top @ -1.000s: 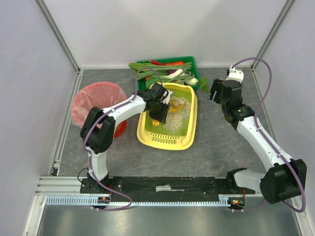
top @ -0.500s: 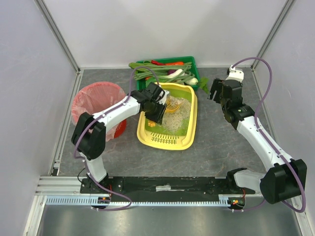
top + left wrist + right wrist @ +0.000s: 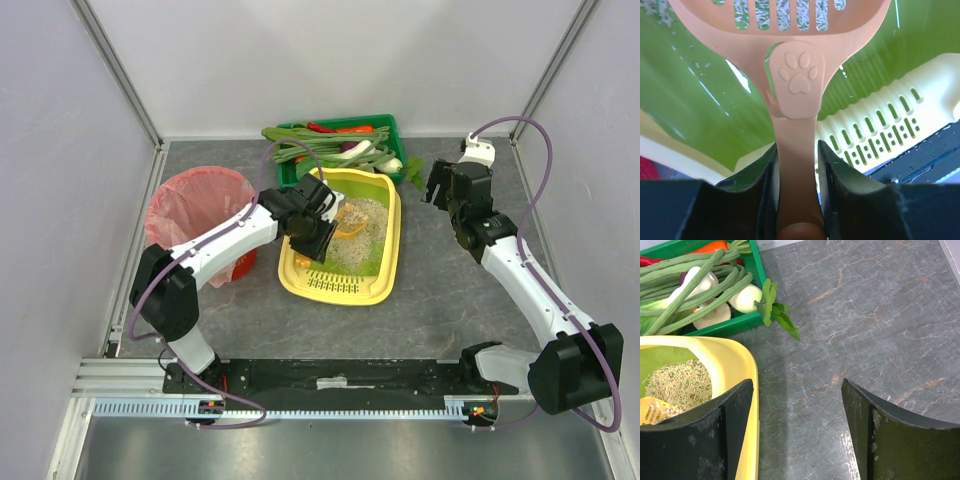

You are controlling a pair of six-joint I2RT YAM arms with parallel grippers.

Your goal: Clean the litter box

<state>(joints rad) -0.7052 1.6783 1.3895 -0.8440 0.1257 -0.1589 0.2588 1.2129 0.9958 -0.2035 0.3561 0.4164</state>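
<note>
Grey stone-patterned worktop [image 3: 450, 300], white-walled enclosure: the yellow-rimmed litter box [image 3: 340, 288] sits at centre, with a red bin [image 3: 200, 205] to its left and a green crate of vegetables [image 3: 385, 130] at its far end. The left hand [image 3: 796, 150] is clenched on the handle of an orange slotted scoop [image 3: 797, 75] over the box's green interior. The right hand [image 3: 796, 385] hangs released, jaws wide, above bare worktop near the box's far right corner.
</note>
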